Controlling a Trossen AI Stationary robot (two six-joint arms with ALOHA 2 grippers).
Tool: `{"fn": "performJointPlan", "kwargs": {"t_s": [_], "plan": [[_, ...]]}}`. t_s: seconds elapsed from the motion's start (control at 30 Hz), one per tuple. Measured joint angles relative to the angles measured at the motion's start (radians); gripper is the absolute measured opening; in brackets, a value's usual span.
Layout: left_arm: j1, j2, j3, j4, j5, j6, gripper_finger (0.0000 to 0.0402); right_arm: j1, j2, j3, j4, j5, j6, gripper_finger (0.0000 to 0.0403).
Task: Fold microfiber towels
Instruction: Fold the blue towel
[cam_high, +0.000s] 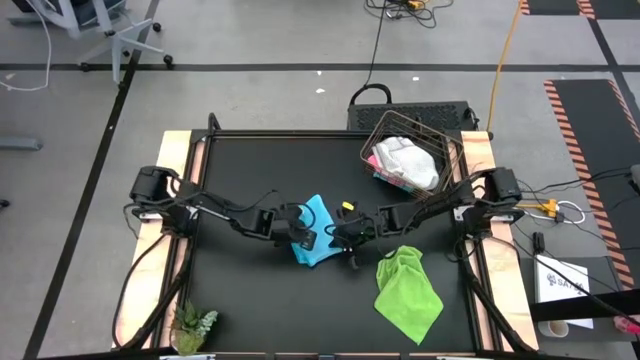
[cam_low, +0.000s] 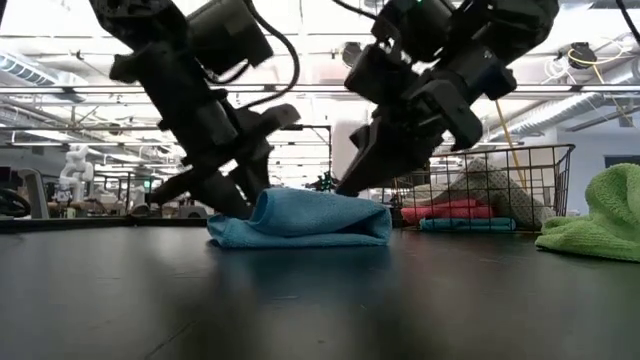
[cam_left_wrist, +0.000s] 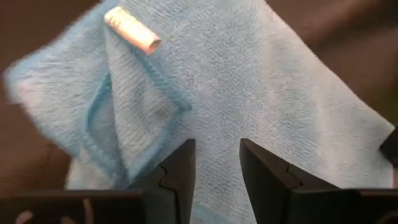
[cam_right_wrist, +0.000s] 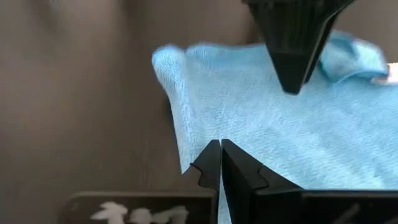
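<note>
A light blue microfiber towel (cam_high: 318, 215) lies partly folded on the black table's middle, one corner turned over onto itself (cam_left_wrist: 134, 118), with a rolled white tag (cam_left_wrist: 132, 30) on it. My left gripper (cam_high: 302, 236) stands open over the towel's left part, and blue cloth shows in its gap (cam_left_wrist: 217, 168). My right gripper (cam_high: 336, 236) comes from the right, shut on the towel's right part (cam_right_wrist: 221, 146). A lime green towel (cam_high: 408, 290) lies crumpled at the near right. My left gripper's fingertips (cam_left_wrist: 180, 162) stand over the towel's surface; I cannot tell whether they touch it. My right gripper has its fingertips (cam_right_wrist: 214, 155) closed together on the towel's upper surface (cam_right_wrist: 249, 134), a little in from its edge, slanting down from the table's right. The cloth between the tips is hidden. The towel lies on the table.
A wire basket (cam_high: 450, 150) at the far right holds white and pink towels (cam_high: 405, 160). A small green plant (cam_high: 192, 328) stands at the near left corner. Bare black table (cam_high: 250, 300) stretches in front of the blue towel.
</note>
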Motion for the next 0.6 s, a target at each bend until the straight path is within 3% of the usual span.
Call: {"fn": "performJointPlan", "kwargs": {"t_s": [0.4,0.6], "plan": [[0.018,0.010,0.001,-0.023,0.054,0.011,0.0126,0.001,0.123,0.003,0.022,-0.010,0.052,0.0001],[0.017,0.003,0.008,-0.159,0.107,-0.002,0.0126,0.000,0.121,-0.011,0.001,-0.024,0.072,0.0000]]}}
